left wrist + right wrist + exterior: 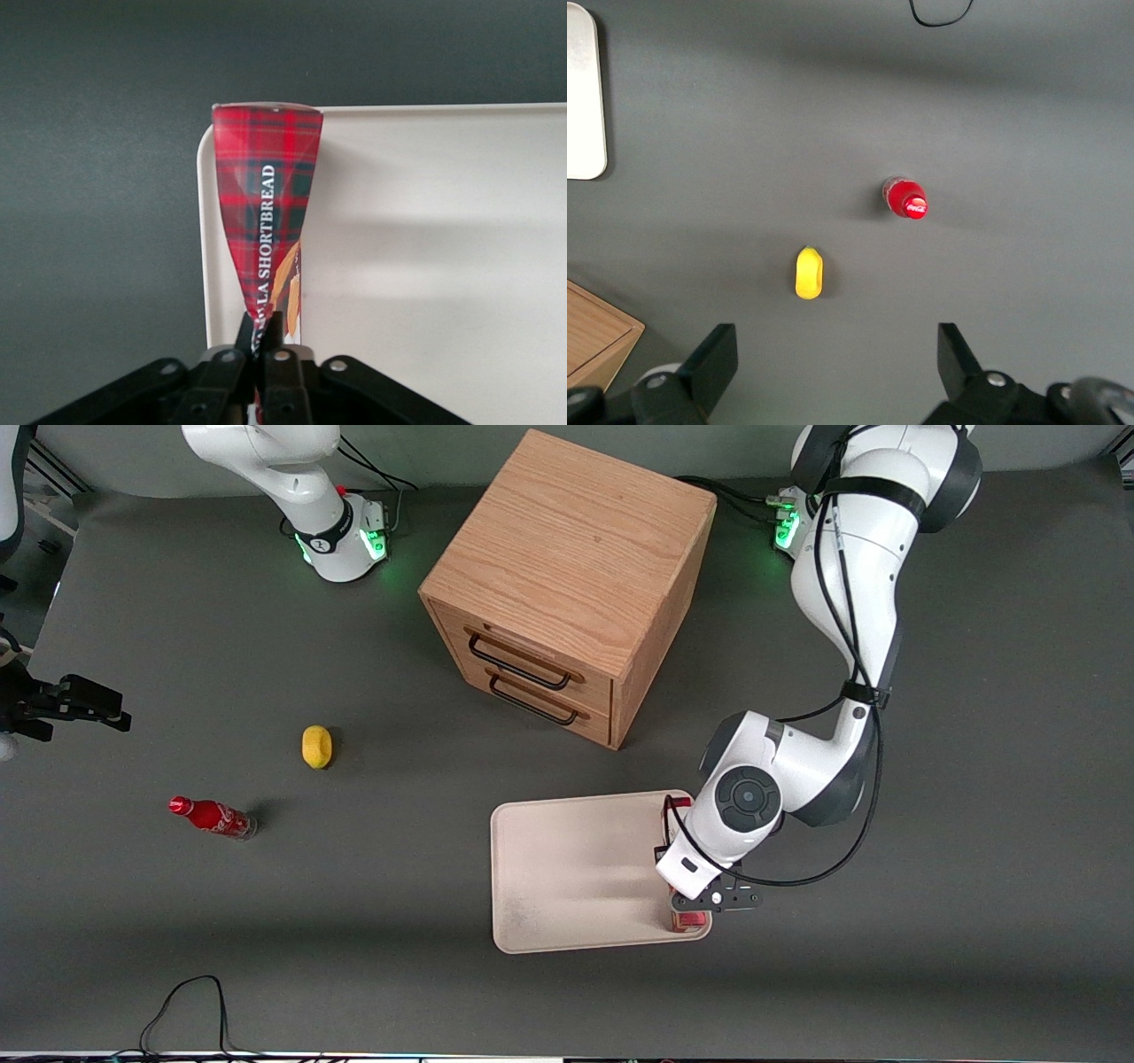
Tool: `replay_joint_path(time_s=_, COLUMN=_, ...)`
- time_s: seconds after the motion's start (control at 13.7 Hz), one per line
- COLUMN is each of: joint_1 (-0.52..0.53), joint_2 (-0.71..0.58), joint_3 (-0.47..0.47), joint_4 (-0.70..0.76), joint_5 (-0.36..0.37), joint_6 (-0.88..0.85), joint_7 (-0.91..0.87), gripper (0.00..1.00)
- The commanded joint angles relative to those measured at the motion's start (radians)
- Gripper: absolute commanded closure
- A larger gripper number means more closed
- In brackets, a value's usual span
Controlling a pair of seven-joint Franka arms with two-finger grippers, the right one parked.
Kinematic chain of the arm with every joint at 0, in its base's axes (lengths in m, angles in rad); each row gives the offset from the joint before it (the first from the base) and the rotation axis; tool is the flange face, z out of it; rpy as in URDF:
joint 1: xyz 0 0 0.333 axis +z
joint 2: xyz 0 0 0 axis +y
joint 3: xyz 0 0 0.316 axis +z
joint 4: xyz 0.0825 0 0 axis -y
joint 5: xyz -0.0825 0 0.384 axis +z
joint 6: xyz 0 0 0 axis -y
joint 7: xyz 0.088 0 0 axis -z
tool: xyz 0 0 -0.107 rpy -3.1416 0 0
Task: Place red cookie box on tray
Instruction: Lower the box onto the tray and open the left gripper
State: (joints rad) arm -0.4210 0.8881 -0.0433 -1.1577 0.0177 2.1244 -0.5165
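The pincer (pixel 263 341) is clamped on the red cookie box (pixel 266 212), which lies along the tray (pixel 567 868) edge nearest the working arm. The dark grey bench (pixel 974 912) (matte, wrinkle-free) also carries a wooden drawer cabinet (pixel 567 584), a yellow object (pixel 316 746) and a cola bottle (pixel 213 816).

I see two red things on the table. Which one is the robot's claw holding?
The red cookie box, a long tartan shortbread carton. The gripper is clamped on it over the tray. The small red cola bottle lies untouched toward the parked arm's end.
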Motion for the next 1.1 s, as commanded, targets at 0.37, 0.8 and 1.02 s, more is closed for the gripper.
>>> replay_joint_path(time_s=0.37, joint_1=-0.012, joint_2=-0.096, joint_3=0.003, joint_4=0.018, joint_5=-0.005, joint_6=-0.159, joint_7=-0.045, gripper=0.0)
replay_joint_path(time_s=0.8, joint_1=-0.025, joint_2=-0.377, joint_3=0.003, joint_4=0.016, joint_5=-0.005, joint_6=-0.458, joint_7=-0.045, gripper=0.0)
replay_joint_path(time_s=1.02, joint_1=-0.025, joint_2=-0.478, joint_3=0.003, joint_4=0.016, joint_5=-0.001, joint_6=-0.564, joint_7=-0.048, gripper=0.0)
